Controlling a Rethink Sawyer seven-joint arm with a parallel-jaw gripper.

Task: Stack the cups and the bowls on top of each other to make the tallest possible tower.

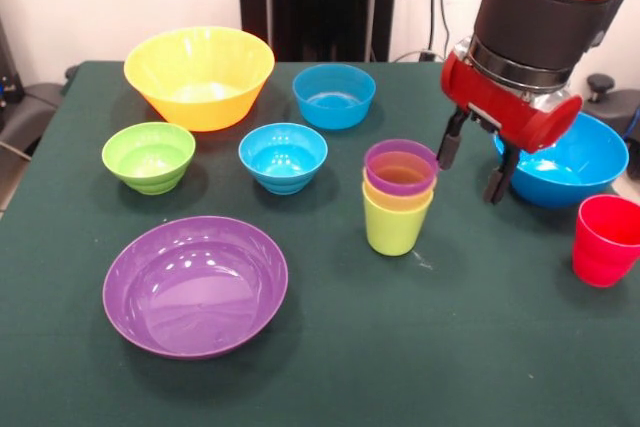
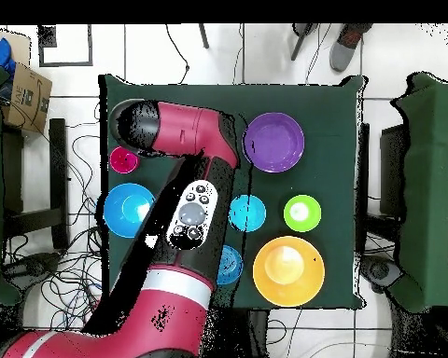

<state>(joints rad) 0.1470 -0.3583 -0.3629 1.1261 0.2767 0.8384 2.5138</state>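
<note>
The tower (image 1: 398, 197) stands at the table's middle: a lime green cup with a yellow cup and a purple cup nested in it. My gripper (image 1: 469, 179) hangs just right of it, open and empty, in front of the large blue bowl (image 1: 565, 162). The red cup (image 1: 605, 239) stands alone at the right edge. The yellow-orange bowl (image 1: 199, 75), two small blue bowls (image 1: 334, 95) (image 1: 283, 157), the green bowl (image 1: 148, 156) and the purple bowl (image 1: 195, 285) sit apart on the left. In the overhead view the arm (image 2: 195, 140) hides the tower and the gripper.
The overhead view shows the red cup (image 2: 123, 159), large blue bowl (image 2: 127, 209), purple bowl (image 2: 273, 142), green bowl (image 2: 301, 213) and yellow-orange bowl (image 2: 288, 270). The green table (image 1: 450, 347) ends close to the red cup. Chairs and cables surround it.
</note>
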